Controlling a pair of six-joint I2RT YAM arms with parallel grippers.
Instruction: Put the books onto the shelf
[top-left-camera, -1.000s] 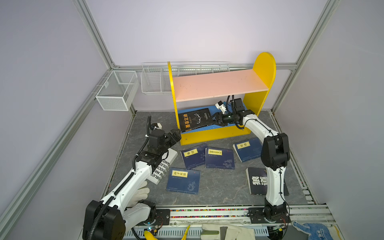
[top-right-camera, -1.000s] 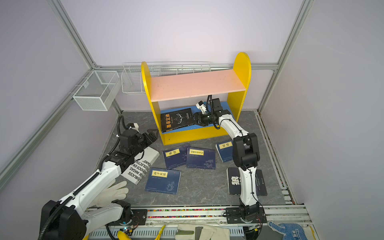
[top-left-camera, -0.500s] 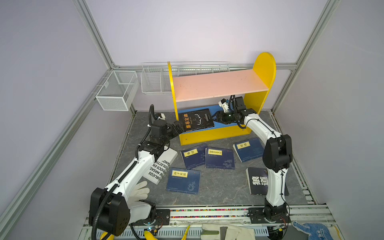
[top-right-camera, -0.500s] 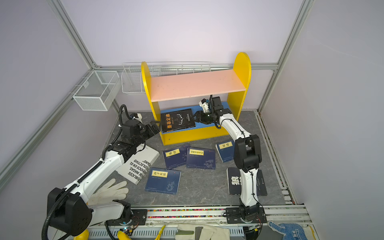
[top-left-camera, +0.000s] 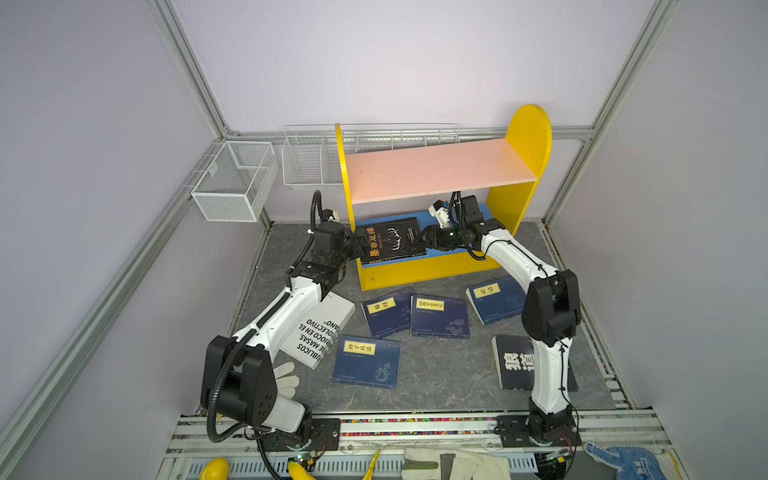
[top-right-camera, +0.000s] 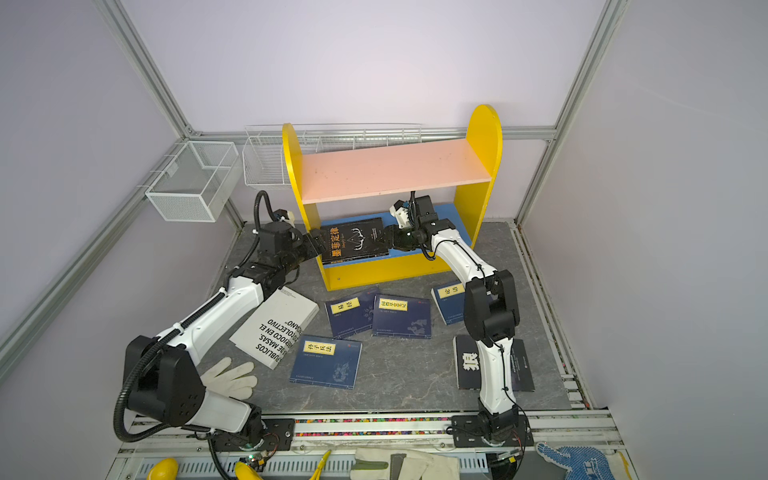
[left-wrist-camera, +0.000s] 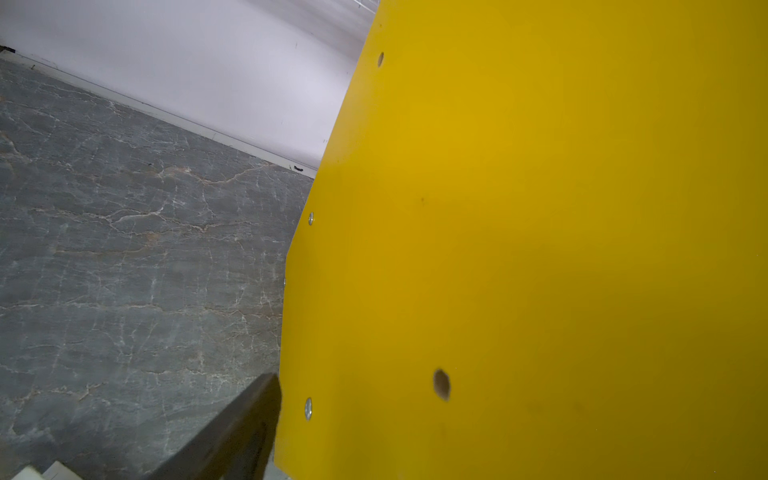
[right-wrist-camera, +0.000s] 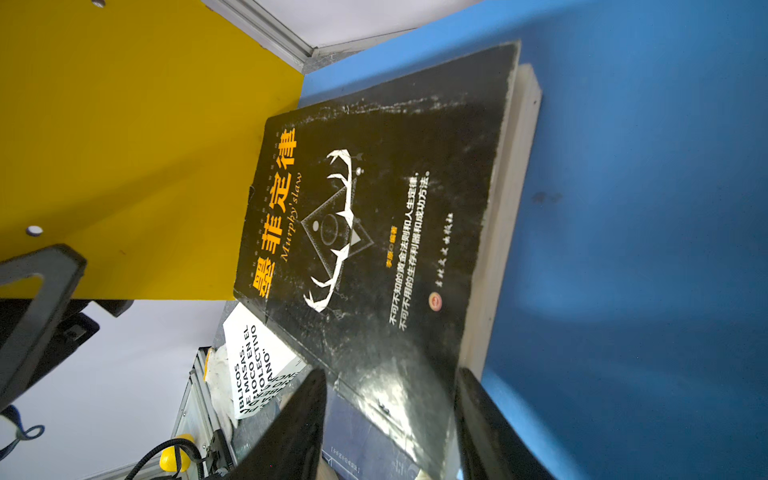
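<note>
Straddling the right end of the black bk (top-left-camera: 392, 243), the R gripper (top-left-camera: 426, 241) reaches in under the pink board (top-left-camera: 436, 170) at frame centre in both top views. In the R wrist view its jaws sit either side of the bk's corner, but can't tell if they actually pinch it. The bk lies tilted, cover up, on the blue lower board (right-wrist-camera: 623, 208) of the shelf (top-left-camera: 528, 137), near the left yellow panel (left-wrist-camera: 519, 228), w/ its front edge just inside the shelf front. The L gripper (top-left-camera: 360, 243) is at the bk's left end, by that panel's front edge, jaws released and spread, clasping nothing. In the L wrist view one finger (left-wrist-camera: 249, 424) sits just beside the panel's outer face. The other bks lie flat on the grey desk (top-left-camera: 436, 386). Four navy bks (top-left-camera: 440, 316) are below the shelf, two overlapping. A dark bk w/ big white characters (top-left-camera: 513, 361) is lower right, partly behind the R arm. The white bk (top-left-camera: 320, 332) is lower left, partly under the L arm.
</note>
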